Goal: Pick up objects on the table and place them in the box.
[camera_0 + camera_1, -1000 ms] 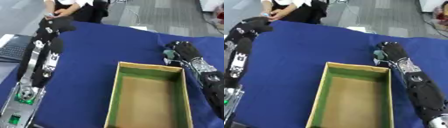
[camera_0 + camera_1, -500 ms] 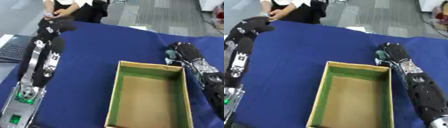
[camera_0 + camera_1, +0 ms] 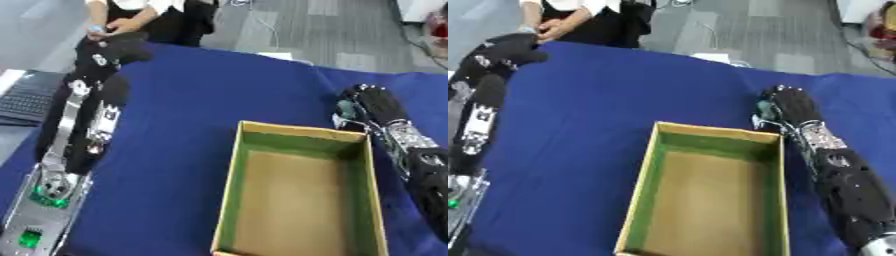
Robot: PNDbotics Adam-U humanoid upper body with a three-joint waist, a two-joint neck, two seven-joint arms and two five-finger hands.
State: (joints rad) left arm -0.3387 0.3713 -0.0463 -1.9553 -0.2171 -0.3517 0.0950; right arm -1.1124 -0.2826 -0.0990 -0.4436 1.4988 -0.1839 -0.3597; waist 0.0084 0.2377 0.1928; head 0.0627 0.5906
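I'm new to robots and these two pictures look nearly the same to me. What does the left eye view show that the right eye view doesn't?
Only the left eye view shows a dark keyboard at the left edge, beside the blue table. Both views show the table's far edge and grey floor beyond it. Both show the open box, nothing visible inside, the left hand at the far left corner, and the right hand by the box's far right corner.

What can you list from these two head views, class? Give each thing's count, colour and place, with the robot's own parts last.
box: one, yellow rim, green walls, brown floor, open, nothing visible inside, centre of table.
table: one, blue cloth.
laptop: one, dark, left edge.
person's hands: far-left edge, by the left robot hand.
left robot hand: black, far-left corner of table.
right robot hand: black, beside the box's far-right corner.
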